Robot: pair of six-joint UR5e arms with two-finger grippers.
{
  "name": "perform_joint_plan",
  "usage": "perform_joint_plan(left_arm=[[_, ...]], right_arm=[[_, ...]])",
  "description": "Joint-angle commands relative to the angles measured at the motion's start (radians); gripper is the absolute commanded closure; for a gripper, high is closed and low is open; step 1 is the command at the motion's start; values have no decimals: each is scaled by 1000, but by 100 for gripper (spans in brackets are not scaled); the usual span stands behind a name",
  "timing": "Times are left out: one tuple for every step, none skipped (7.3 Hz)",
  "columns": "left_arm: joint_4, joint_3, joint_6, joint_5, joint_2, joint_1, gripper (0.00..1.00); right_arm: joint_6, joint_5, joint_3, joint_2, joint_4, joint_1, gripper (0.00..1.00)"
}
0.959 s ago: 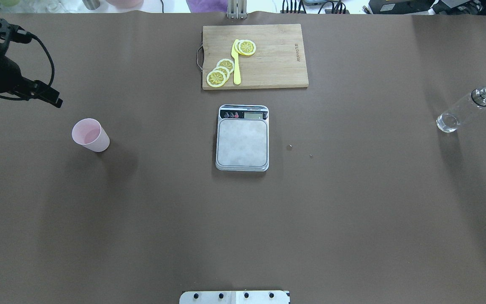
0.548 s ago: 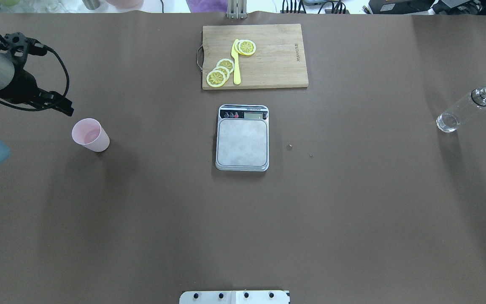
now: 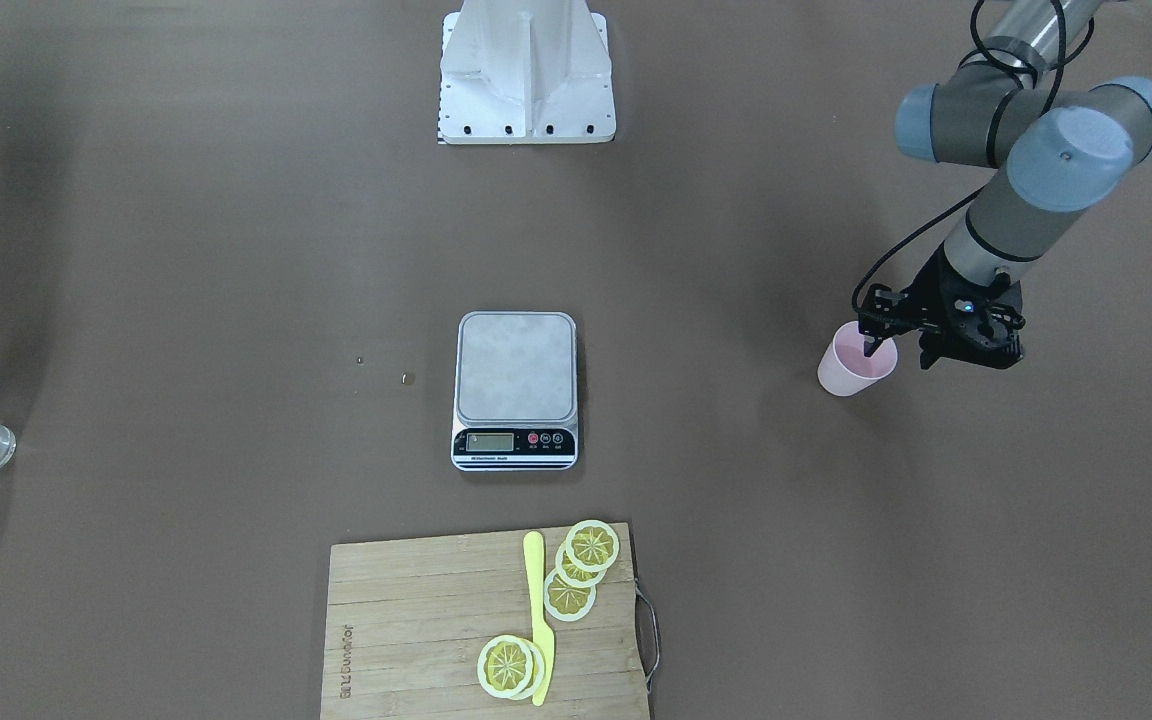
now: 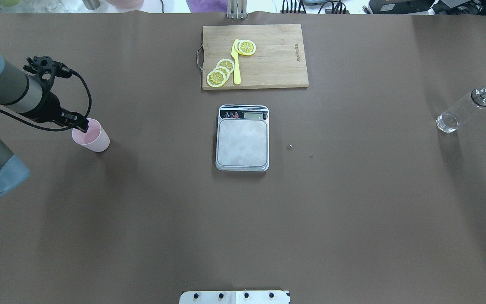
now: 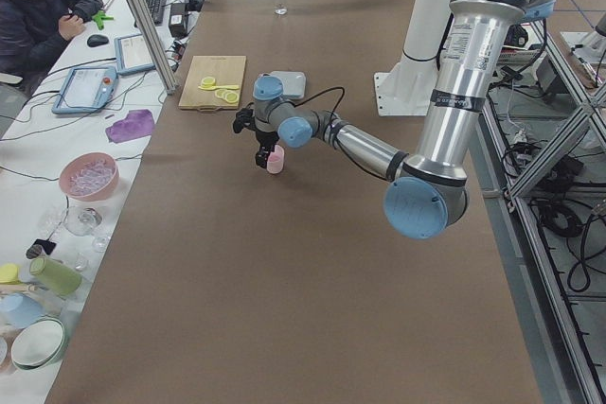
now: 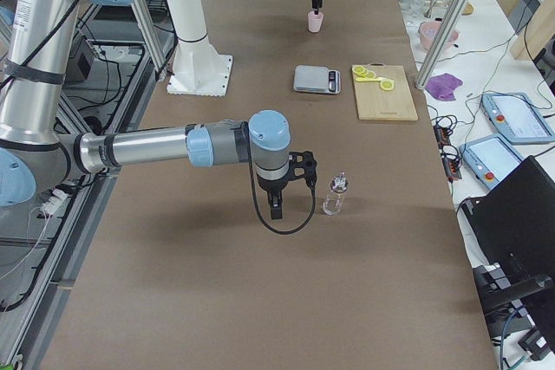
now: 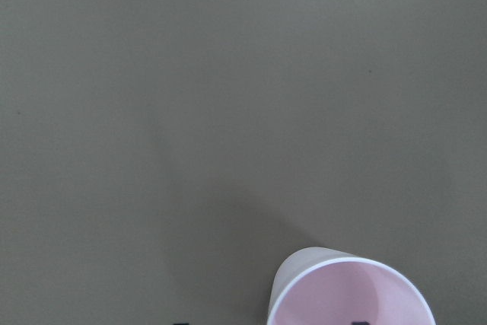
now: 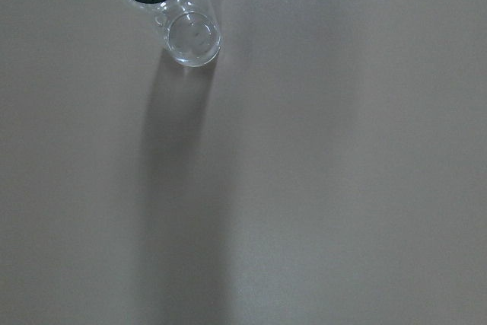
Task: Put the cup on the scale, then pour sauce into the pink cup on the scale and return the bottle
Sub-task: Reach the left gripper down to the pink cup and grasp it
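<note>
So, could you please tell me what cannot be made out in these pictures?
Scale display reading: too small in the overhead and front views.
Right gripper: shows only in the right side view; open or shut unclear.
Bottle: cut by the edge in front and right wrist views; contents unclear, all transparent.
Left gripper: fingertips barely clear the left wrist view's bottom edge; contact with the cup unclear.
</note>
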Motion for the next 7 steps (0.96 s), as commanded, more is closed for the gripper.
perform_joint_plan(left_arm=[[-1, 6, 1, 3, -2, 3, 74], [-1, 5, 4, 3, -2, 5, 99], [-1, 3, 8, 3, -3, 3, 100], [-24, 3, 6, 3, -2, 3, 100], [-33, 2, 6, 3, 0, 3, 100], [-33, -9, 6, -2, -5, 3, 100], [-23, -40, 1, -13, -11, 3, 100]], right_arm=[[0, 2, 0, 0, 0, 0, 0], [2, 2, 0, 0, 0, 0, 0], [0, 3, 0, 0, 0, 0, 0], [2, 3, 0, 0, 0, 0, 0], [0, 5, 0, 0, 0, 0, 0], [2, 5, 0, 0, 0, 0, 0], [2, 5, 0, 0, 0, 0, 0]])
